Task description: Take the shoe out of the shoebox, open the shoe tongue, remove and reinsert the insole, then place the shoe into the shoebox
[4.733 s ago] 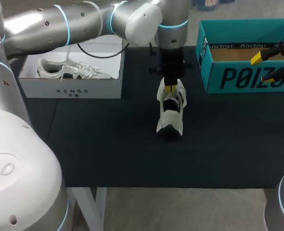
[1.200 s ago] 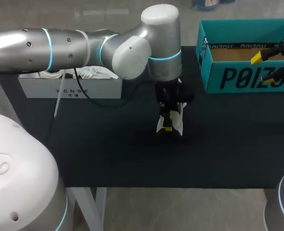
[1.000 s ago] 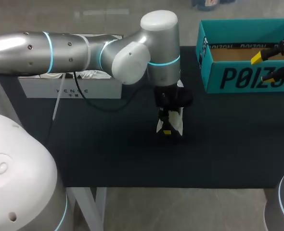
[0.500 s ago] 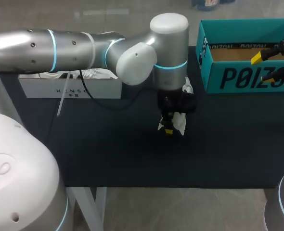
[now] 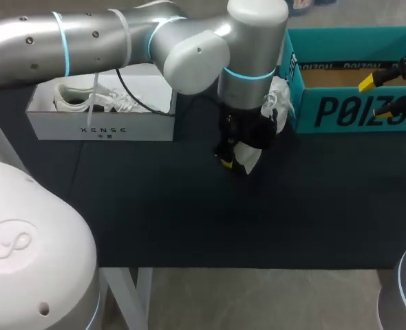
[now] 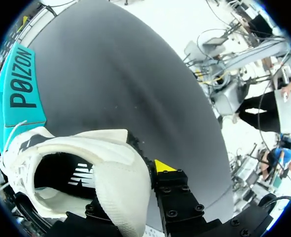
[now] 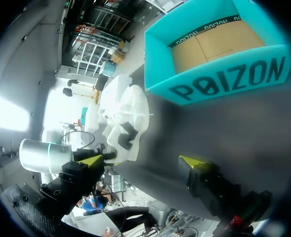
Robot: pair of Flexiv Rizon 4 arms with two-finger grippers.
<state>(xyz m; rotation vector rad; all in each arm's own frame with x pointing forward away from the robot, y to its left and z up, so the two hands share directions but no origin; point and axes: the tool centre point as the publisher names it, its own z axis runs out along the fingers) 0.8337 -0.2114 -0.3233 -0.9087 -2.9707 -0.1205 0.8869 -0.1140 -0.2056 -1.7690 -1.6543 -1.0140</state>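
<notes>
My left gripper (image 5: 232,157) is shut on the heel wall of a white shoe (image 5: 274,103) and holds it off the black table, tilted, just left of the teal shoebox (image 5: 354,103). In the left wrist view the shoe (image 6: 81,163) fills the space around the gripper (image 6: 130,177). One yellow fingertip (image 6: 163,166) shows outside the heel; the other is hidden by the shoe. My right gripper (image 5: 385,93) stands open over the teal box's right end. From the right wrist the gripper (image 7: 144,162) is open and empty, with the shoe (image 7: 126,118) and the teal box (image 7: 219,64) ahead of it.
A white shoebox (image 5: 103,120) stands at the back left with a second white shoe (image 5: 96,100) inside. The teal box interior (image 5: 334,74) shows bare cardboard. Bare black tabletop (image 5: 189,220) stretches across the front.
The left gripper closed on the shoe's heel, then lifted the shoe off the table and carried it back, turning its toe toward the teal box. The right arm has not moved.
</notes>
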